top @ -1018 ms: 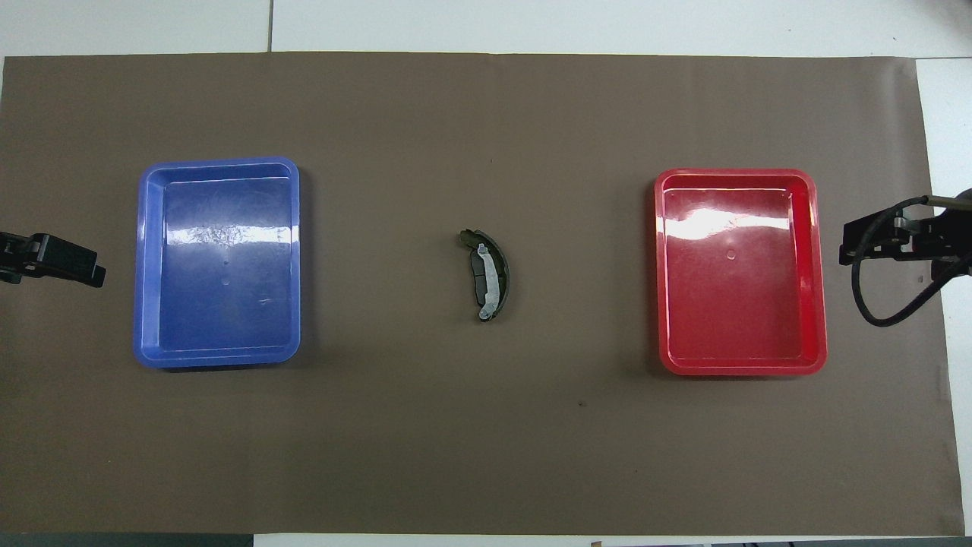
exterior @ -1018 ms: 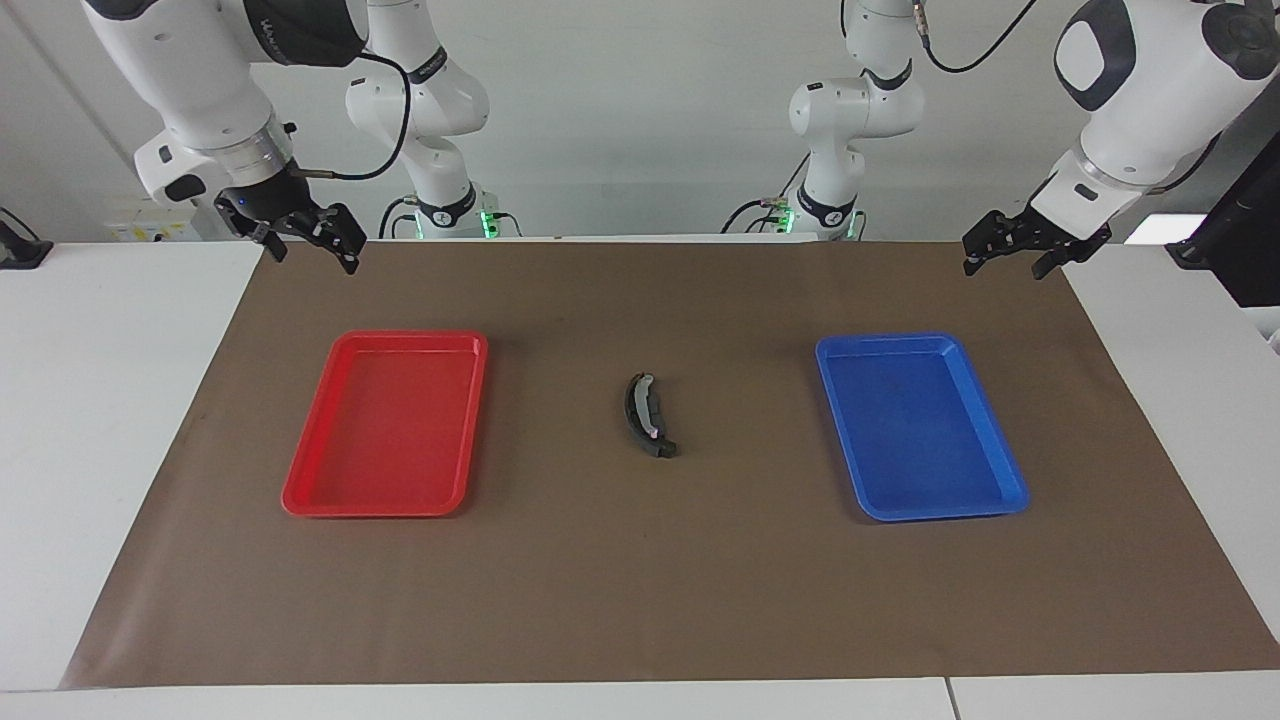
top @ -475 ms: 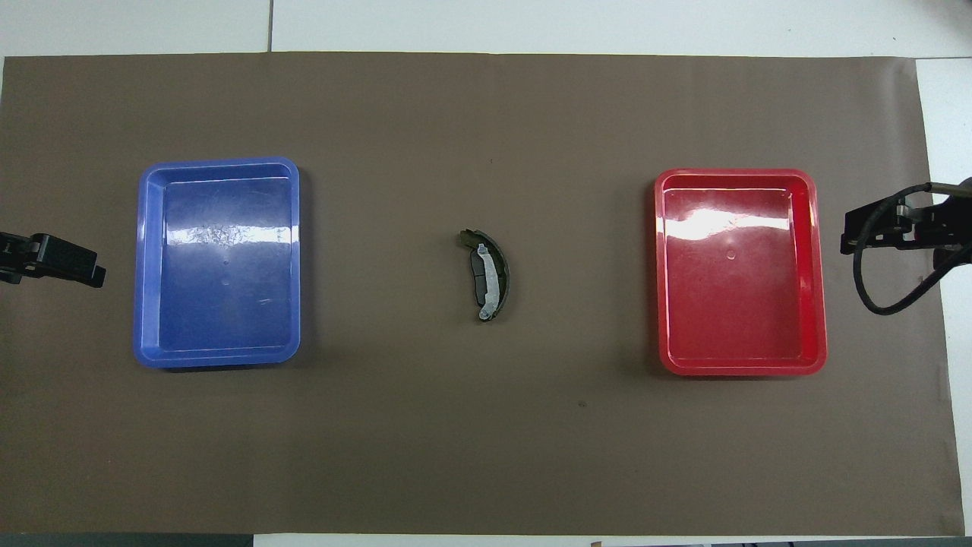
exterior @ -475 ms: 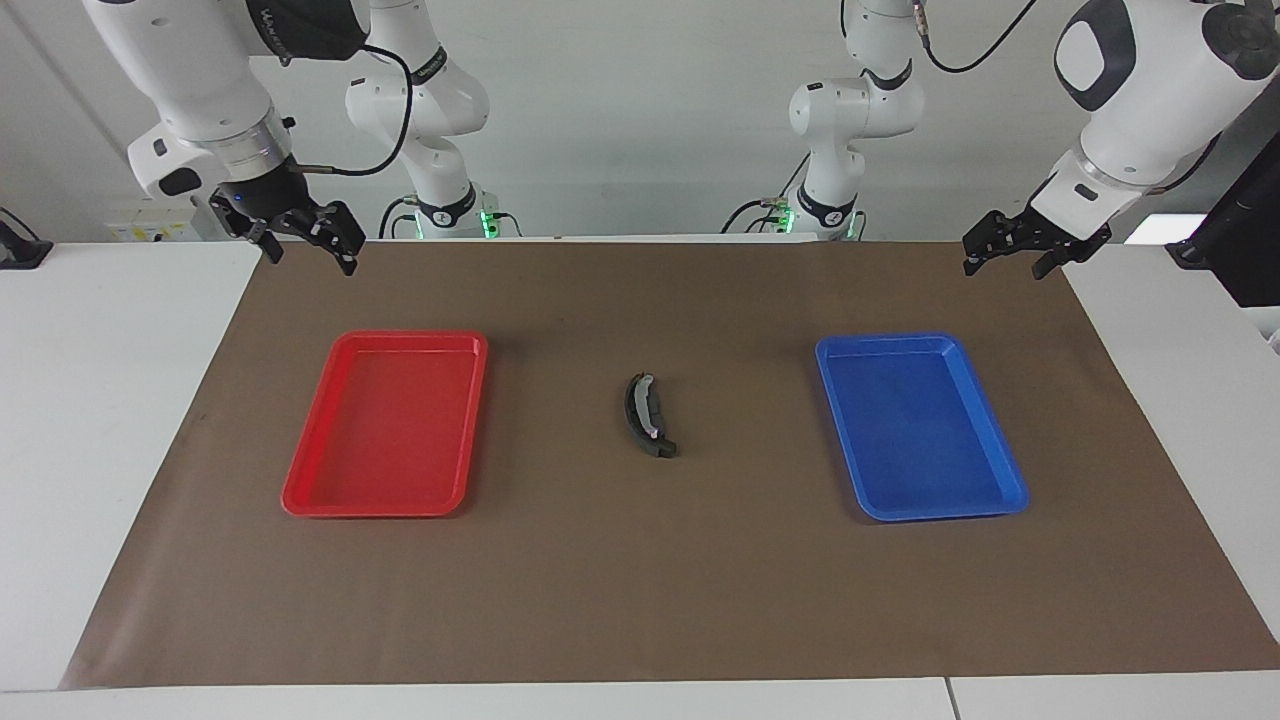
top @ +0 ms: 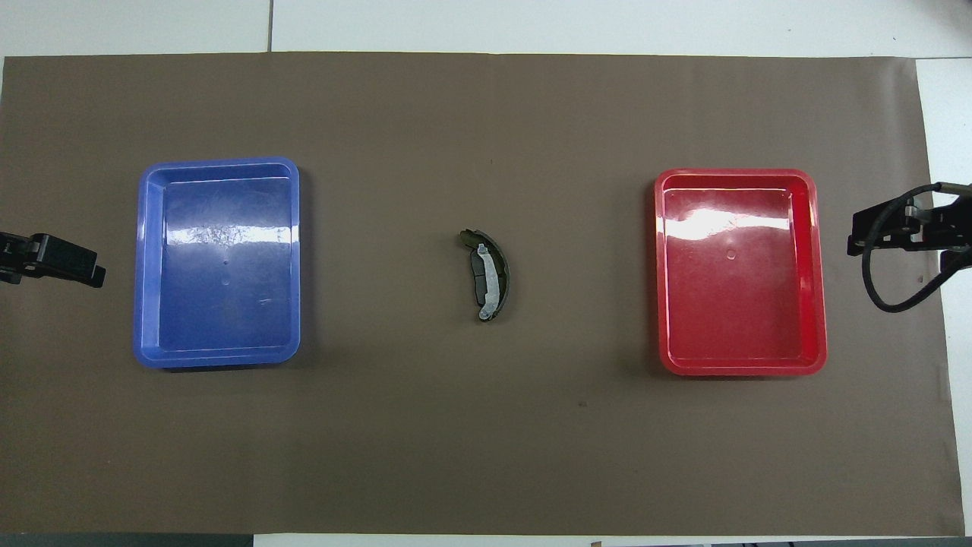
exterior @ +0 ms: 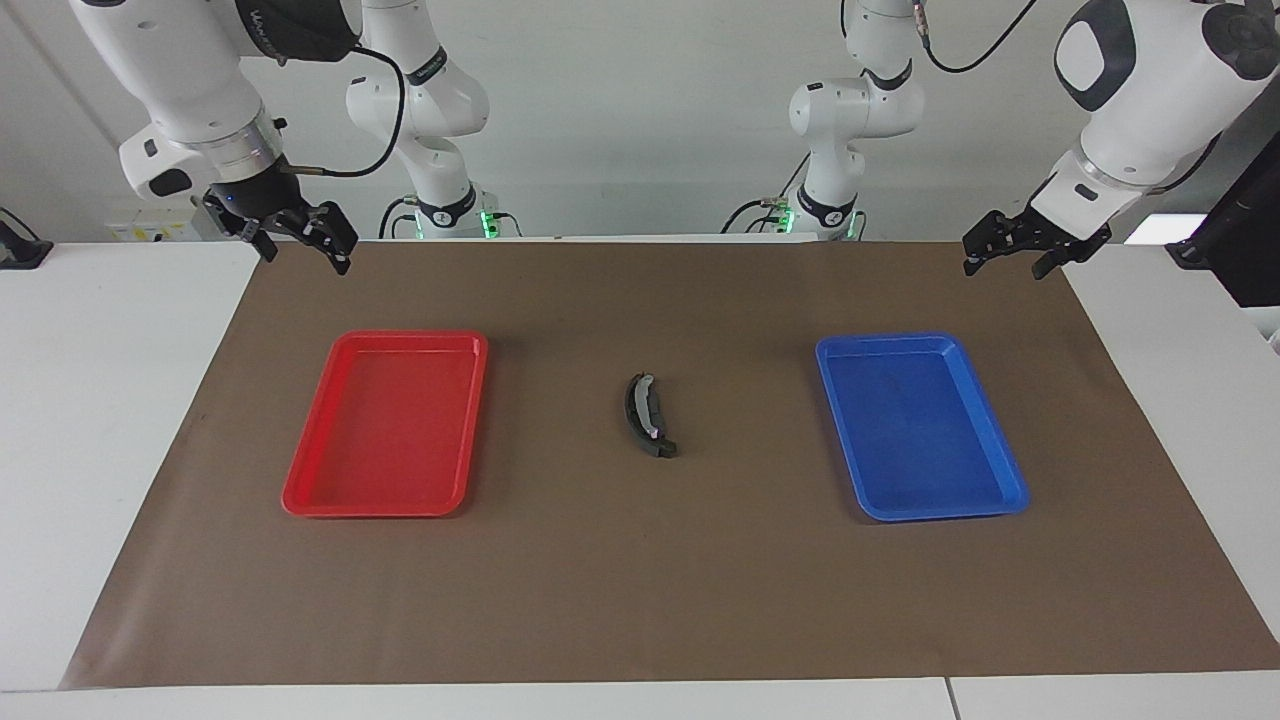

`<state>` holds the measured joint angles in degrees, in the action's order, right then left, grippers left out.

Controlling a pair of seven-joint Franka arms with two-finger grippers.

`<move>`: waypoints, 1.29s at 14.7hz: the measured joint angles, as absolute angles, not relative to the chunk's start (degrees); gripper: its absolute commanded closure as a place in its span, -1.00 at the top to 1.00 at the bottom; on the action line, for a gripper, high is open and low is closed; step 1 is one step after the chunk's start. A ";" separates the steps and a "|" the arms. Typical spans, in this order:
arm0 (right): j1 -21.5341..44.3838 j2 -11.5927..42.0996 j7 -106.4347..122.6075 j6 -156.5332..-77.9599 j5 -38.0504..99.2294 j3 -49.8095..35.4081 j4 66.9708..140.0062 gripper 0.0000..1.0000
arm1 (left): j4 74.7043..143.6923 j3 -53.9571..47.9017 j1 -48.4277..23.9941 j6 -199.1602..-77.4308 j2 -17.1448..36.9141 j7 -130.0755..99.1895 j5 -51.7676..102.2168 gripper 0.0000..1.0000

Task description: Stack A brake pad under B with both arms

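The long black crescent B (exterior: pixel 634 418) with its pale grey inner strip lies on the brown mat at the table's middle, between the two trays. The short dark grey A brake pad (top: pixel 478 279) sits in the crescent's hollow side, its edge under the pale strip; it also shows in the facing view (exterior: pixel 657 414). In the overhead view the crescent (top: pixel 504 275) curves toward the right arm's end. My right gripper (exterior: pixel 302 246) is open and empty, raised over the middle of the mat's end near the red tray. My left gripper (exterior: pixel 1006 256) is open and empty over the middle of the opposite end and waits.
A red tray (exterior: pixel 300 490) lies toward the right arm's end and a blue tray (exterior: pixel 1005 490) toward the left arm's end; neither holds anything. The brown mat (exterior: pixel 640 600) covers most of the white table. The grippers' tips show at the overhead view's side edges.
My right gripper has risen a little and drawn back toward its own end of the table. The left gripper and the two brake pieces have not moved.
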<state>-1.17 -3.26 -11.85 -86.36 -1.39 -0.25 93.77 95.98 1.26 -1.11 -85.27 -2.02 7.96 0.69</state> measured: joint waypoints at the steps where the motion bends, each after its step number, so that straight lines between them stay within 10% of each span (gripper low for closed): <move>1: -1.01 -3.26 -11.85 -86.64 -1.39 0.07 93.77 1.00 | 95.98 1.26 -1.11 -85.27 -2.02 7.96 0.69 0.99; 19: 1.91 -3.25 -8.35 -87.75 -1.41 1.98 93.30 1.00 | 95.98 1.26 -1.11 -85.27 -2.04 7.96 0.69 0.99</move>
<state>1.91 -3.25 -8.35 -87.75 -1.41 1.98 93.30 95.98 1.26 -1.11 -85.27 -2.04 7.96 0.69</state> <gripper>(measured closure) 0.000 0.000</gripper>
